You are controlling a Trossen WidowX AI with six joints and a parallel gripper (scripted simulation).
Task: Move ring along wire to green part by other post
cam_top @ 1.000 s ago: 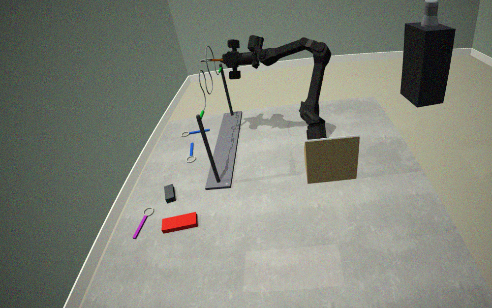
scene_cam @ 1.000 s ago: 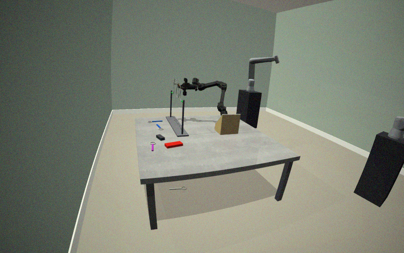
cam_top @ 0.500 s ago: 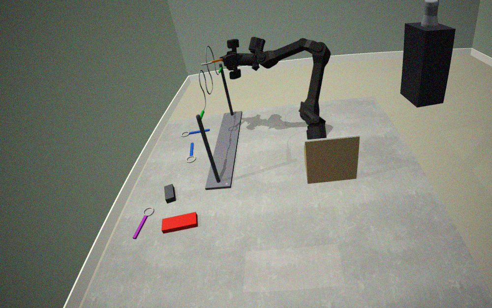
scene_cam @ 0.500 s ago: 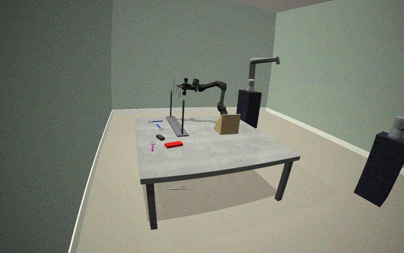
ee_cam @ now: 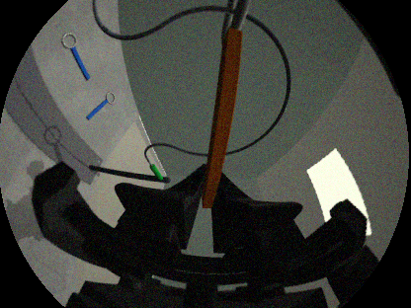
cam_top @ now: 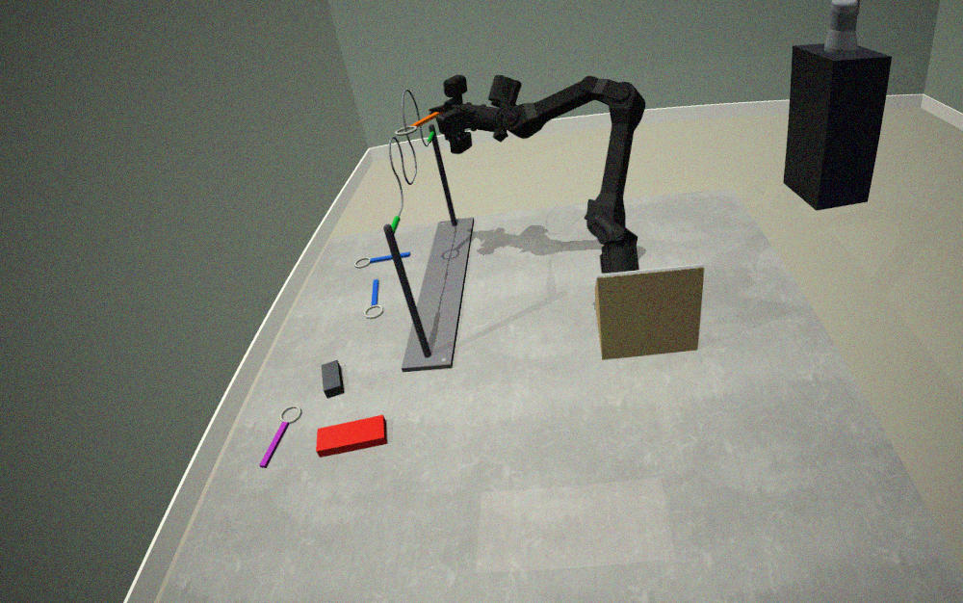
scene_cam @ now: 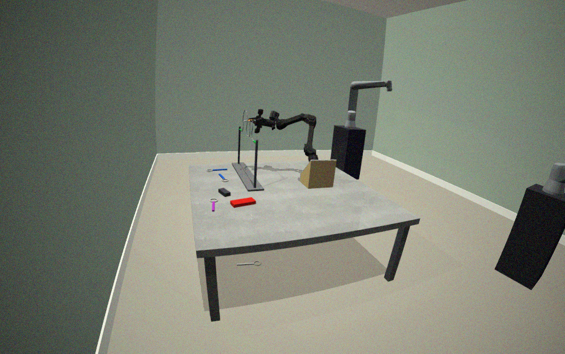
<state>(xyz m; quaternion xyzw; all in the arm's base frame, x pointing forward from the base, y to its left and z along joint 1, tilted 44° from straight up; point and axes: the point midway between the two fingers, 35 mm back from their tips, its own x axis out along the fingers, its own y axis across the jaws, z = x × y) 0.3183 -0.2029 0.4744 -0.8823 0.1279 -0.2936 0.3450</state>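
My gripper (cam_top: 436,115) (ee_cam: 208,168) is shut on the orange handle (cam_top: 426,119) (ee_cam: 225,118), high above the table. The ring (cam_top: 398,132) at the handle's far end lies nearly level in the top view, at the wire's tall loop. In the wrist view the ring (ee_cam: 239,15) is nearly edge-on where the grey wire (cam_top: 401,188) (ee_cam: 288,81) crosses; the gap between them is too small to judge. One green part (cam_top: 430,137) (scene_cam: 240,129) (ee_cam: 156,172) is by the far post (cam_top: 443,177) (ee_cam: 128,174). The other green part (cam_top: 396,223) (scene_cam: 255,141) is by the near post (cam_top: 408,295) (scene_cam: 256,167).
The posts stand on a grey base plate (cam_top: 456,291). Beside it lie two blue-handled rings (cam_top: 389,257) (cam_top: 375,292). Nearer are a dark block (cam_top: 331,379), a purple-handled ring (cam_top: 273,444) and a red block (cam_top: 351,435). A tan wedge (cam_top: 650,312) stands before the arm's base.
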